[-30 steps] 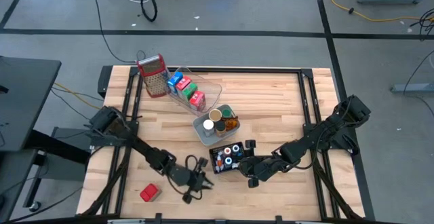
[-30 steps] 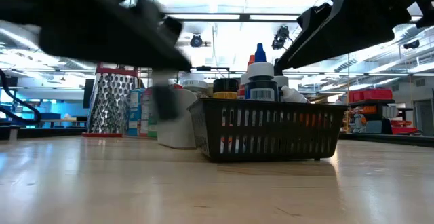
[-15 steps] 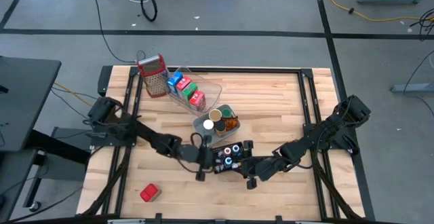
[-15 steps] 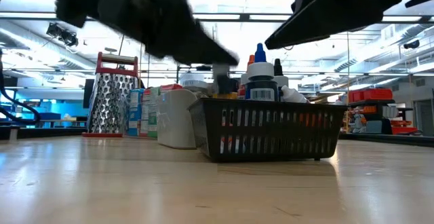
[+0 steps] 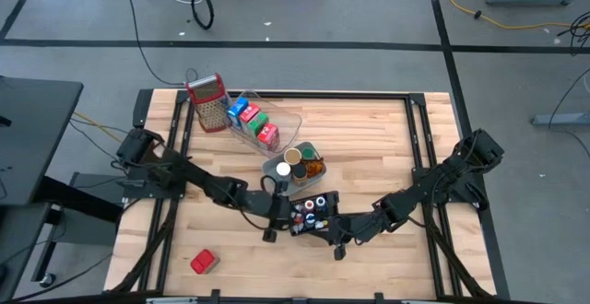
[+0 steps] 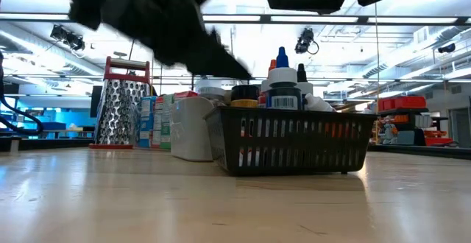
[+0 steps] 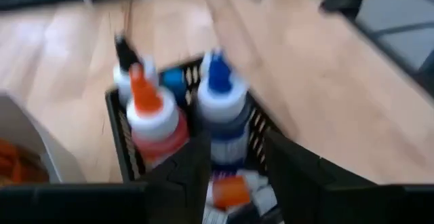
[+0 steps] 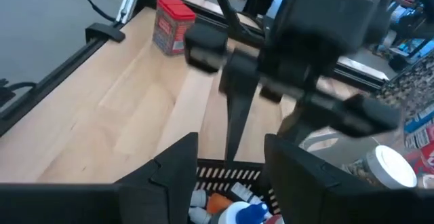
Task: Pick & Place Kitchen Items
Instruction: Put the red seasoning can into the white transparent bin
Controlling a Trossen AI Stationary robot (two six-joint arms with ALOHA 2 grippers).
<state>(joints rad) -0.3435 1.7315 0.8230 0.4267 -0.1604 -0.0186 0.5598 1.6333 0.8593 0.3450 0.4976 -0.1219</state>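
On the wooden tabletop [image 5: 369,138], the black basket [image 5: 310,214] of small bottles sits near six o'clock. The left gripper [image 5: 274,214] hangs at its nine o'clock edge, fingers [image 7: 190,170] parted and holding nothing. The right gripper [image 5: 332,233] hovers at its four o'clock side, fingers [image 8: 176,163] apart and empty. A red can [image 5: 203,262] lies well apart near seven o'clock.

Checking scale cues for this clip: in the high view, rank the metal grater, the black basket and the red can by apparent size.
1. Metal grater and black basket: look about alike, so I won't rank them.
2. Red can: clearly smallest, lying alone at the table's near left.
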